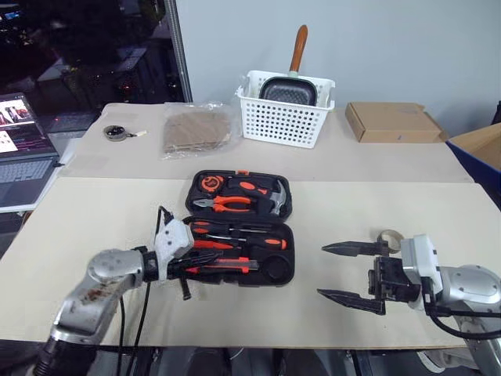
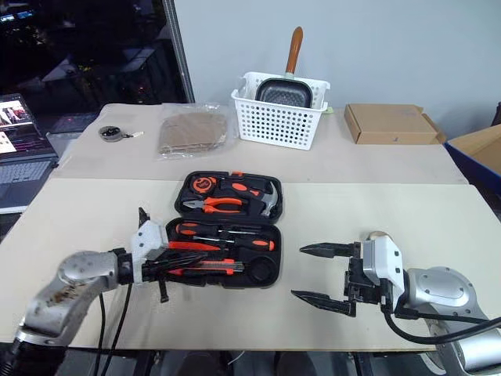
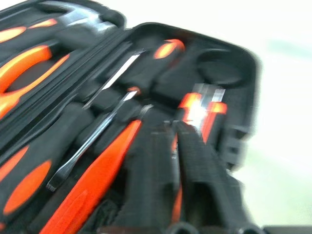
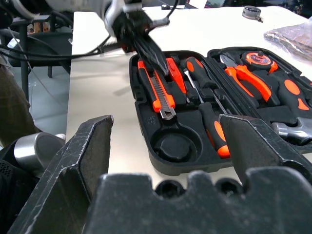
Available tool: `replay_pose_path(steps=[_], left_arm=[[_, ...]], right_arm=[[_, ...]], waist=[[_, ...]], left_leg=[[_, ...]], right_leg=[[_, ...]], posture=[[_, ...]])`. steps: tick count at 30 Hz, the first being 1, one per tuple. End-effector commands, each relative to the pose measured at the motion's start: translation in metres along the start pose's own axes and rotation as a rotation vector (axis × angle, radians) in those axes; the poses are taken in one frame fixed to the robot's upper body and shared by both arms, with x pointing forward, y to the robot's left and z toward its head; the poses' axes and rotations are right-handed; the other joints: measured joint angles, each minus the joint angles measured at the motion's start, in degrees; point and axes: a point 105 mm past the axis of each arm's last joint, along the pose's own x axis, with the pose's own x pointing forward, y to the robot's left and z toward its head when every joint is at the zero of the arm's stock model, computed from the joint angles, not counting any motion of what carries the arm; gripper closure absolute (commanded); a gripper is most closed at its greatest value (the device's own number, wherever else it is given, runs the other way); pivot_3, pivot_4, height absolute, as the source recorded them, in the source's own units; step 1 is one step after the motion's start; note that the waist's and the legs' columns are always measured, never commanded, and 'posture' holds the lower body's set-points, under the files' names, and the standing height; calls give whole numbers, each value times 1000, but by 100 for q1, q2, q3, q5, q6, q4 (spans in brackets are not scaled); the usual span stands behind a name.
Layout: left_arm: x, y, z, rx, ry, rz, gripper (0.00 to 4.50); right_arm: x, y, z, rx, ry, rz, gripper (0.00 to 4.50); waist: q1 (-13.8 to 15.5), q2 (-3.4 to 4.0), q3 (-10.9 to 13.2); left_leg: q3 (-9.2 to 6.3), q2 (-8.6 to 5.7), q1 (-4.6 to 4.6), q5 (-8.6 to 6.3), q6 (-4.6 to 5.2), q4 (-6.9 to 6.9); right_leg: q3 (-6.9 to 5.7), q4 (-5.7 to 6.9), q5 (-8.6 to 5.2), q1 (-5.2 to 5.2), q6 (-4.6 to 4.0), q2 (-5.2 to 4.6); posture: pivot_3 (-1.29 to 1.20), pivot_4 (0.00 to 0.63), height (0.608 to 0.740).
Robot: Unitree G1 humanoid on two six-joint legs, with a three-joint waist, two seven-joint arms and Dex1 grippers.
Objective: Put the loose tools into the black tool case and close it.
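Two grippers to report, so starting there: my left gripper (image 1: 202, 265) has its fingers pinched together, down over the near half of the black tool case (image 1: 270, 276), right at the slim red stick tool (image 1: 213, 244) and the utility knife (image 4: 159, 94). I can't tell if it's actually pinching anything or just pressing a tool into its slot. My right gripper (image 1: 354, 272) sits with jaws spread wide and nothing between them, hovering over the table (image 1: 94, 211) to the right of the case, well clear of it.

Progress-wise I'd say most of it's done. Both screwdrivers (image 1: 249, 242) lie in the near half's recesses, knife and red stick beside them. The far half holds the pliers (image 1: 225, 204) and hammer (image 1: 275, 199). The round recess (image 4: 169, 146) at the case's near right corner is empty, and the tan tape roll (image 1: 389, 236) sits on the table just behind my right gripper. So what's left, I reckon: tape roll in, then fold the lid shut and latch it.
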Motion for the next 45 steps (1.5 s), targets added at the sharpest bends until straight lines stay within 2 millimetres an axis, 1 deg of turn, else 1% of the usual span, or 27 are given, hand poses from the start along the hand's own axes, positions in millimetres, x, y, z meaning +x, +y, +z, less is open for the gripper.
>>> replay_pose_path(steps=[1, 3, 7, 8, 10, 12, 13, 16, 18, 21, 22, 23, 25, 26, 28, 30, 33, 36, 41, 45], left_arm=[[7, -7, -23, 30, 72, -21, 4447], [5, -9, -43, 42, 149, -28, 4447], [-1, -7, -73, 98, 269, -24, 4447], [-1, -6, -77, 115, 285, -21, 4447], [-1, -5, -83, 143, 299, -16, 4447], [0, -6, -86, 203, 315, -28, 4447], [2, -6, -84, 208, 295, -23, 4447], [7, -2, -64, 150, 174, 33, 4447], [6, -3, -50, 126, 86, 37, 4447], [-2, 3, -8, -38, -118, 70, 4447], [-6, 4, 1, -79, -151, 66, 4447], [-10, 5, 7, -92, -164, 59, 4447], [-17, 4, 17, -118, -179, 45, 4447], [-20, 3, 21, -118, -179, 36, 4447], [-25, -2, 26, -133, -182, 18, 4447], [-29, -6, 27, -149, -158, 2, 4447], [-32, -14, 21, -172, -111, -27, 4447], [-33, -23, 7, -185, -32, -54, 4447], [-27, -26, -11, -208, 60, -36, 4447], [-24, -33, -28, -218, 161, -51, 4447]], right_arm=[[0, 1, 7, -21, -6, 15, 458], [-1, 1, 8, -24, -3, 13, 458], [-3, 2, 9, -25, 3, 9, 458], [-3, 2, 9, -24, 4, 8, 458], [-3, 3, 9, -24, 6, 7, 458], [-3, 3, 9, -24, 8, 6, 458], [-3, 4, 9, -23, 8, 5, 458], [-3, 4, 9, -23, 9, 3, 458], [-3, 4, 9, -22, 10, 2, 458], [-2, 4, 9, -20, 9, 2, 458], [-2, 4, 9, -20, 8, 2, 458], [-2, 4, 8, -19, 8, 3, 458], [-1, 4, 8, -18, 6, 5, 458], [-1, 4, 8, -17, 6, 6, 458], [-1, 3, 7, -16, 4, 9, 458], [0, 3, 7, -16, 3, 12, 458], [0, 3, 7, -15, 1, 15, 458], [0, 3, 7, -14, 0, 18, 458], [0, 3, 7, -15, 0, 19, 458], [0, 3, 7, -15, 3, 19, 458]], waist=[[-2, 12, -8], [-2, 34, -24], [-19, 55, -64], [-24, 58, -69], [-34, 55, -75], [-37, 69, -85], [-41, 72, -86], [-50, 73, -86], [-54, 73, -86], [-82, 71, -85], [-84, 76, -85], [-82, 59, -75], [-72, 28, -70], [-69, 21, -69], [-63, 22, -69], [-60, 22, -69], [-56, 21, -68], [-46, 18, -66], [-12, 17, -65], [-5, 19, -66]], left_leg=[[0, 0, 1, 0, 0, 0], [2, 0, 3, -1, 1, -1], [6, 0, 21, -3, 5, -3], [10, 0, 32, -5, 7, -7], [13, 2, 81, -8, 10, -23], [16, 3, 110, -8, 10, -39], [16, 3, 119, -8, 11, -39], [16, 7, 178, -8, 9, -44], [15, 11, 182, -16, -6, -45], [17, 13, 173, -10, 2, -45], [19, 13, 171, -7, 7, -45], [20, 12, 156, -6, 8, -46], [15, 10, 89, -3, 4, -45], [15, 8, 71, -3, 4, -44], [15, 1, 55, -8, 7, -45], [16, -7, 22, -14, 16, -45], [16, -12, 5, -23, 29, -42], [15, -15, 4, -24, 30, -42], [16, -14, 10, -23, 29, -41], [16, -14, 24, -21, 28, -40]], right_leg=[[0, 0, 0, 1, 0, 0], [1, -3, 0, 4, 1, -2], [5, -5, 0, 17, 2, -4], [10, -5, -1, 25, 2, -4], [15, -17, -5, 94, 6, -8], [23, -21, -35, 118, 44, -34], [27, -19, -38, 124, 41, -38], [33, -19, -46, 177, 20, -41], [32, -19, -46, 177, 20, -43], [33, -18, -42, 162, 27, -42], [32, -17, -30, 147, 50, -42], [32, -15, -31, 118, 55, -41], [26, -21, -24, 68, 44, -30], [21, -17, -3, 46, 8, -21], [22, -17, -5, 29, 11, -20], [24, -19, -11, -2, 20, -29], [21, -34, -15, -6, 30, -36], [17, -35, -16, -6, 32, -37], [18, -33, -16, -4, 29, -32], [21, -30, -15, 7, 27, -32]], posture=[[0, 150, 740], [0, 150, 740], [0, 150, 740], [0, 150, 740], [0, 150, 740], [0, 150, 740], [0, 150, 740], [0, 150, 740], [0, 150, 740], [0, 150, 740], [0, 150, 740], [0, 150, 740], [0, 150, 740], [0, 150, 740], [0, 150, 740], [0, 150, 740], [0, 150, 740], [0, 150, 740], [0, 150, 740], [0, 150, 740]])
